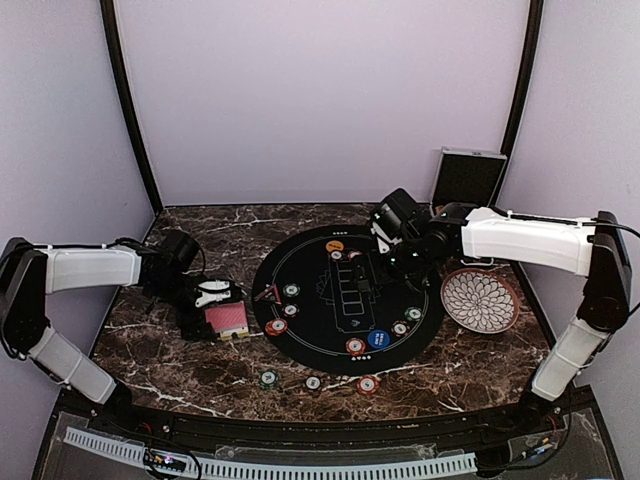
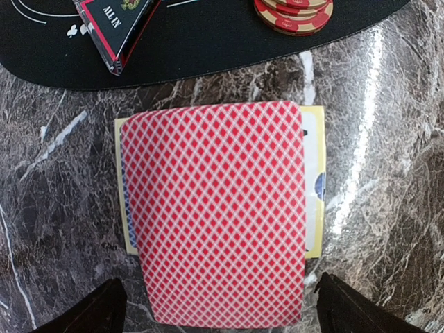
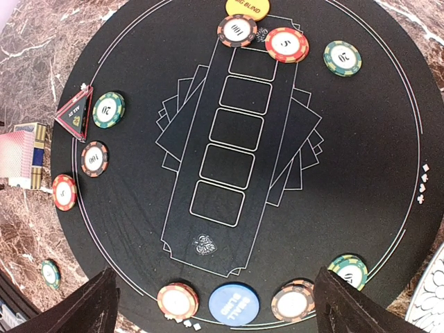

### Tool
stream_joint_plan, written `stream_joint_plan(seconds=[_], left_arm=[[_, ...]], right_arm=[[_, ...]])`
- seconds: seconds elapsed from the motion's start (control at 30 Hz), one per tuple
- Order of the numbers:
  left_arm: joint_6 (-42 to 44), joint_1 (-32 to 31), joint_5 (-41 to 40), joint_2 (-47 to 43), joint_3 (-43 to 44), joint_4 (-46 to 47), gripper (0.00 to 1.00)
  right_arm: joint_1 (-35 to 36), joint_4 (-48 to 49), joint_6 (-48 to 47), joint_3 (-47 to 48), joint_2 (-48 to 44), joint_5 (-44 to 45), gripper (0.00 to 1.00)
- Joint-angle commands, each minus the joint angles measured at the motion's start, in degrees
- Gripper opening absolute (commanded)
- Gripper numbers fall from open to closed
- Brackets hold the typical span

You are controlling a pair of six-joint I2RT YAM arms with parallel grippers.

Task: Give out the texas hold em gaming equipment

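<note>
My left gripper [image 2: 223, 311] hangs spread wide over the red-backed deck [image 2: 215, 208] lying on the marble [image 2: 388, 173] just beside the mat [image 2: 208, 48], light, slick cards I'd pinch across its 2 long edges so none fan out, while farther out my right gripper [image 3: 220, 305] gapes open above the mat's chips [image 3: 94, 158].

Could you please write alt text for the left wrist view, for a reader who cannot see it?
A red-backed card deck lies on a yellow box on the marble table, between the fingertips of the open left claw. Above, the black mat's edge carries a triangular ALL IN marker and stacked red chips.
</note>
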Motion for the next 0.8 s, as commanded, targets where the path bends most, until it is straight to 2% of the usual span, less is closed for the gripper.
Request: stream_joint_plan(seconds=[0.0, 0.77], left_arm=[[0.18, -0.26, -0.21, 1.09, -1.00, 1.20, 0.99], [0.58, -0.26, -0.55, 4.93, -1.33, 4.11, 0.99]], right_arm=[[0.44, 1.00, 0.05, -0.43, -1.71, -0.15, 0.99], [0.48, 0.45, -0.66, -0.47, -2.34, -0.22, 0.97]])
